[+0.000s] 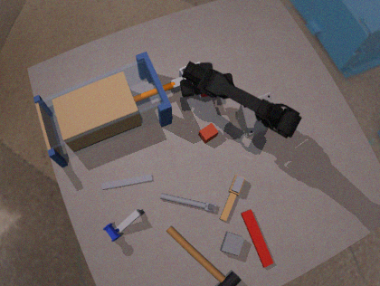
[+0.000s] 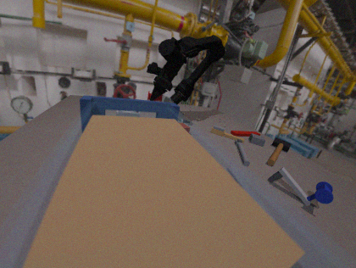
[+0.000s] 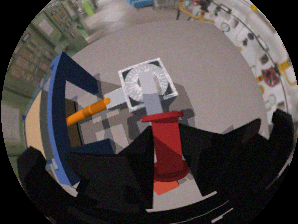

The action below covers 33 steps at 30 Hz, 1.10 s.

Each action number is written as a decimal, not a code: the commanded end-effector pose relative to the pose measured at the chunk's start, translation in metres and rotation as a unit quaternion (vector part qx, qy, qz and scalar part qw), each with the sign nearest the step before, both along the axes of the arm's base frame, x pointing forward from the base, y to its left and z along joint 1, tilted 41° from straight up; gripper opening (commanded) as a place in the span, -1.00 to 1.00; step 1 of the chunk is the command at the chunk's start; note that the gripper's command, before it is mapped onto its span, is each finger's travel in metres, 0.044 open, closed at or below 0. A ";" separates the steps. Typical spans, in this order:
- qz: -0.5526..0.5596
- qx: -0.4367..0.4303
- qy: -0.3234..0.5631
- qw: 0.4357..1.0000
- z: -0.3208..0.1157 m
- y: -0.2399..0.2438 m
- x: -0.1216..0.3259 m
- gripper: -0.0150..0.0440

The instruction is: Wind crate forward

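The tan crate [image 1: 95, 106] [image 2: 161, 191] sits flat in the clear-panelled cubby, with a gap between its front and the blue steel frame [image 1: 156, 90] [image 2: 131, 103] [image 3: 57, 120]. An orange rod [image 1: 155, 91] [image 3: 89, 112] runs from the crate through the frame to the winch [image 3: 131, 90], which my arm mostly hides in the top view. My gripper [image 3: 161, 127] is shut on the red grip of the winch handle [image 3: 167, 150]. The handle's grey arm reaches over the middle of the winch top. The square key and the hole are hidden beneath it.
An orange-red block [image 1: 208, 132] lies near the winch on the gripper's side. Farther off lie a blue-knobbed crank [image 1: 128, 222] [image 2: 324, 192], a grey bar [image 1: 128, 182], a wrench [image 1: 185, 201], a brush [image 1: 229, 205], a grey block [image 1: 232, 243], a red bar [image 1: 258, 238] and a hammer [image 1: 194, 253].
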State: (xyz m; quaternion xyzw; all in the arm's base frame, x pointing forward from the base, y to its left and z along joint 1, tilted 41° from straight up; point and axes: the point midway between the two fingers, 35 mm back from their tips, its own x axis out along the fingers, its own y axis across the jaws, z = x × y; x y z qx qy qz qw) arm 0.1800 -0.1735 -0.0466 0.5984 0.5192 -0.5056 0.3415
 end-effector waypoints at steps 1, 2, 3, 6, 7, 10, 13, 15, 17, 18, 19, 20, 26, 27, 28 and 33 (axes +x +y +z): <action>0.001 0.003 0.018 1.000 -0.003 0.004 -0.016 -0.49; 0.001 0.003 0.018 1.000 -0.003 0.004 -0.017 -0.49; 0.001 0.003 0.018 1.000 -0.003 0.004 -0.018 -0.49; 0.001 0.003 0.018 1.000 -0.003 0.003 -0.021 -0.49; 0.001 0.003 0.018 1.000 -0.003 0.003 -0.023 -0.49; 0.001 0.003 0.018 1.000 -0.004 0.003 -0.026 -0.49; 0.001 0.003 0.019 1.000 -0.004 0.003 -0.029 -0.49; 0.001 0.003 0.019 1.000 -0.004 0.002 -0.031 -0.49; 0.001 0.003 0.019 1.000 -0.005 0.002 -0.033 -0.49; 0.001 0.003 0.019 1.000 -0.005 0.002 -0.034 -0.49; 0.001 0.003 0.019 1.000 -0.005 0.002 -0.035 -0.49; 0.001 0.003 0.019 1.000 -0.005 0.002 -0.036 -0.49; 0.001 0.003 0.019 1.000 -0.006 0.000 -0.042 -0.49; 0.001 0.003 0.019 1.000 -0.007 0.000 -0.043 -0.49; 0.001 0.003 0.019 1.000 -0.007 0.000 -0.044 -0.49; 0.001 0.003 0.019 1.000 -0.008 -0.002 -0.049 -0.49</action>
